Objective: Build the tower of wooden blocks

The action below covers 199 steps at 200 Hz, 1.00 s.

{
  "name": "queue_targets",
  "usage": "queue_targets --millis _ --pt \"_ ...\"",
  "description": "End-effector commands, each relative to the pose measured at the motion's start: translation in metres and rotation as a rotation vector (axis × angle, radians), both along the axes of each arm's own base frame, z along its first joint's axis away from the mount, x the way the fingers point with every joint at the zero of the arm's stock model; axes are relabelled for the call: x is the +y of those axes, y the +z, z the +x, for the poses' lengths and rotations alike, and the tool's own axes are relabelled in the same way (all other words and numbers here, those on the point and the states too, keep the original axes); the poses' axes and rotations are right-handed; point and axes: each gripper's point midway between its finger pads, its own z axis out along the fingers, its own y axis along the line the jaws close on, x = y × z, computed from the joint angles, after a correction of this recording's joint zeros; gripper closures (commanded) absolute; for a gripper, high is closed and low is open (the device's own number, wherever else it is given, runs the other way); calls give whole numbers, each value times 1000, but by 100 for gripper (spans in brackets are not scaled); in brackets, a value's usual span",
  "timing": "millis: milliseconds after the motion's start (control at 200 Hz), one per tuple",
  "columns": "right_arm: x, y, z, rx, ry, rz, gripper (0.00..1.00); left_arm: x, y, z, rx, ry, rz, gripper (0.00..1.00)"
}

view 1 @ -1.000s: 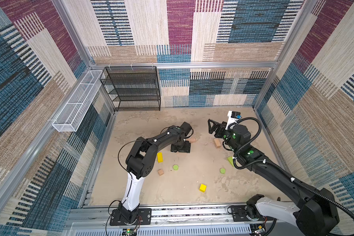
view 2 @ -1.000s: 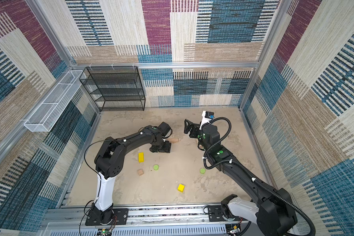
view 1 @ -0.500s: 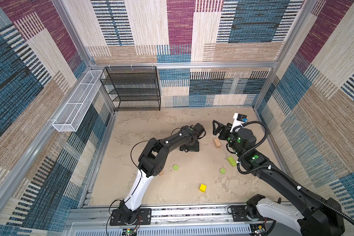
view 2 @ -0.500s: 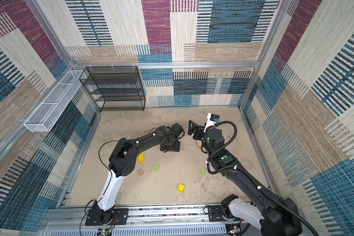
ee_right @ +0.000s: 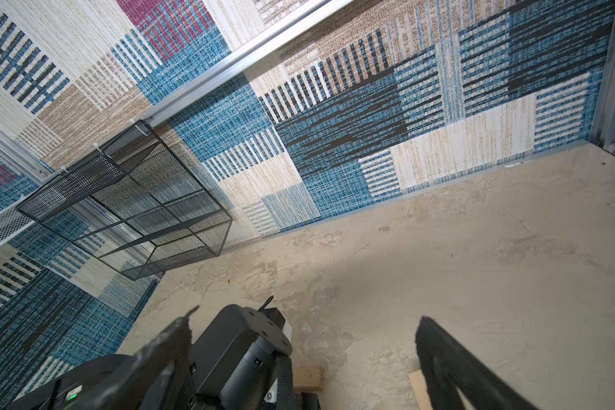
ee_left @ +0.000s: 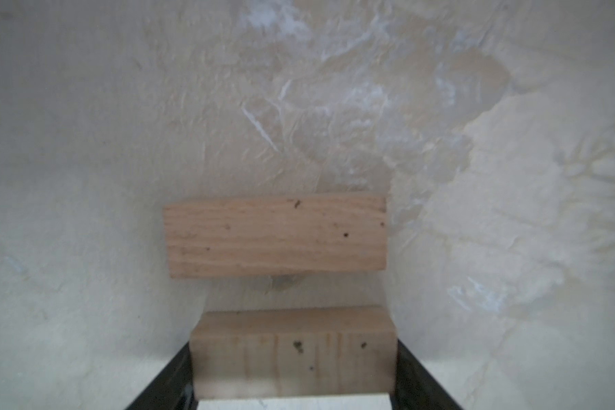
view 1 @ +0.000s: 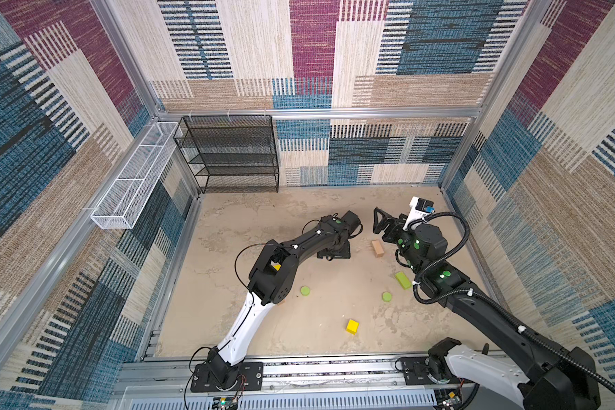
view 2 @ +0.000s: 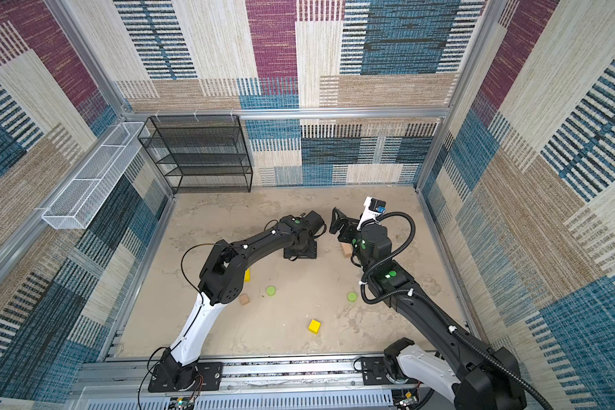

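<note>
Your left gripper (ee_left: 293, 358) clamps a tan bar (ee_left: 292, 349), just short of a second tan bar (ee_left: 276, 236) lying on the mottled beige floor (view 1: 263, 220). At its 2 o'clock, your right gripper (view 1: 380, 222) hangs wide open and empty. Patchwork woven walls (view 1: 313, 53) enclose everything. Since a second ago, your left elbow (view 1: 272, 275) has swung toward 3 o'clock, nearly hiding the yellow bar (view 2: 247, 275).

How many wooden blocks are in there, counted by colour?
Tan: 4 (tan bar held in the left gripper, two loose tan bars, tan cube)
Yellow: 2 (yellow bar, yellow cube)
Lime green: 3 (lime green bar, two lime green discs)
Total: 9
</note>
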Motion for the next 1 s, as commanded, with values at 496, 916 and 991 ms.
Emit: queue_targets --millis 496,916,991 --pt "-10 2 0 -12 -48 7 1 33 -19 2 18 65 140 39" --pt "-10 1 0 -10 -46 9 1 40 -20 5 25 60 147 32" --pt "-10 0 0 -10 -44 10 1 39 -20 4 30 57 143 29"
